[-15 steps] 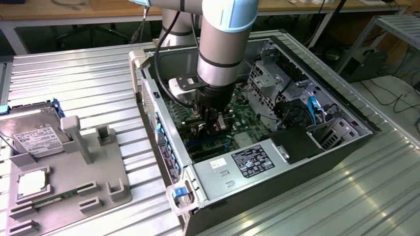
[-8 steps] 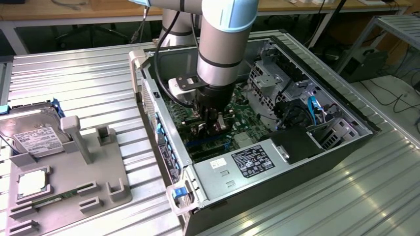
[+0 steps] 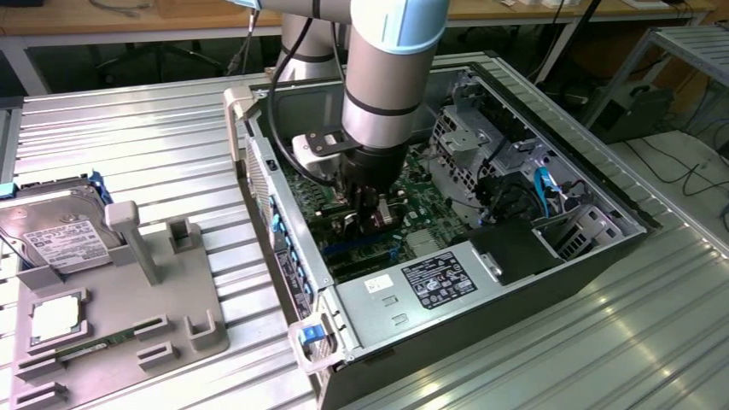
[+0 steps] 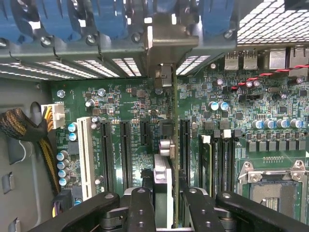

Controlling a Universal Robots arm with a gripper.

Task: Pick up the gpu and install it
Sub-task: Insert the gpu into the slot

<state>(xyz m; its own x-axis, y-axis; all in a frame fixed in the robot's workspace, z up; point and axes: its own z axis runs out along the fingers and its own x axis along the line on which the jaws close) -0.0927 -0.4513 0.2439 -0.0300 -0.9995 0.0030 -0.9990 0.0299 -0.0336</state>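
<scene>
Black gripper jaws pinch the gpu edge-on, already inside the computer case, low over the motherboard slots. Seating not confirmed.

labels present (print too small), none readable

The arm stands nearly vertical, its grey and pale blue wrist column entering from twelve o'clock in the exterior view and pointing toward six. The black gripper hangs straight down from it. In the wrist view its dark fingers rise from six o'clock, closed against a thin card held edge-on between them
</scene>
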